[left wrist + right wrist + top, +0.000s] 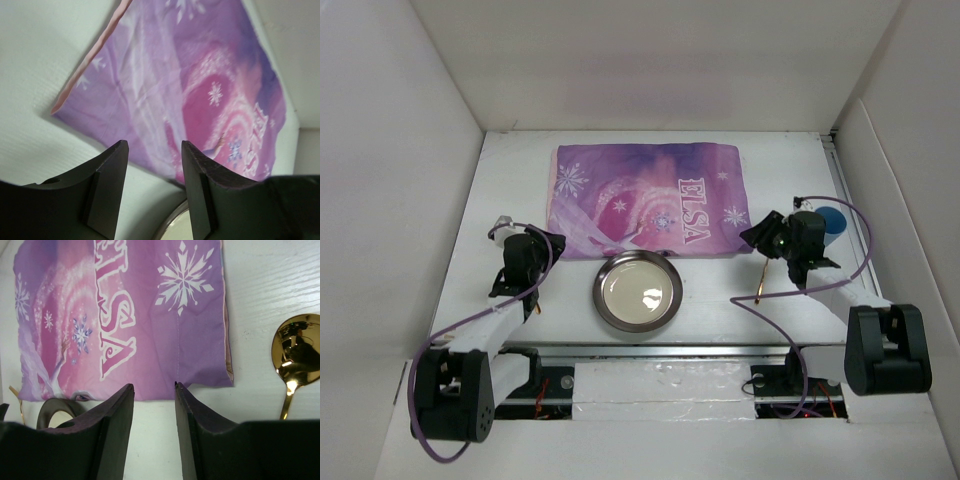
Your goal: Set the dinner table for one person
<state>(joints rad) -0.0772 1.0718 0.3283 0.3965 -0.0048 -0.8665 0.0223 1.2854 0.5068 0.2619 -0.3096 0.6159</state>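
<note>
The white dinner table (510, 170) holds a purple "ELSA" mat (645, 200) at the back middle. A round metal plate (637, 291) sits just in front of the mat. My left gripper (550, 242) is open and empty, over the table at the mat's near left corner (152, 150); the plate's rim (172, 227) shows below its jaws. My right gripper (757, 233) is open and empty just short of the mat's near right corner (154, 387). A gold spoon (297, 347) lies on the table right of the mat; its handle (761, 285) shows under the right arm.
A round blue object (832, 222) sits behind the right wrist, partly hidden. A thin gold piece (17, 402) shows left of the plate; I cannot tell what it is. White walls enclose the table on three sides. A silver rail (650, 350) runs along the near edge.
</note>
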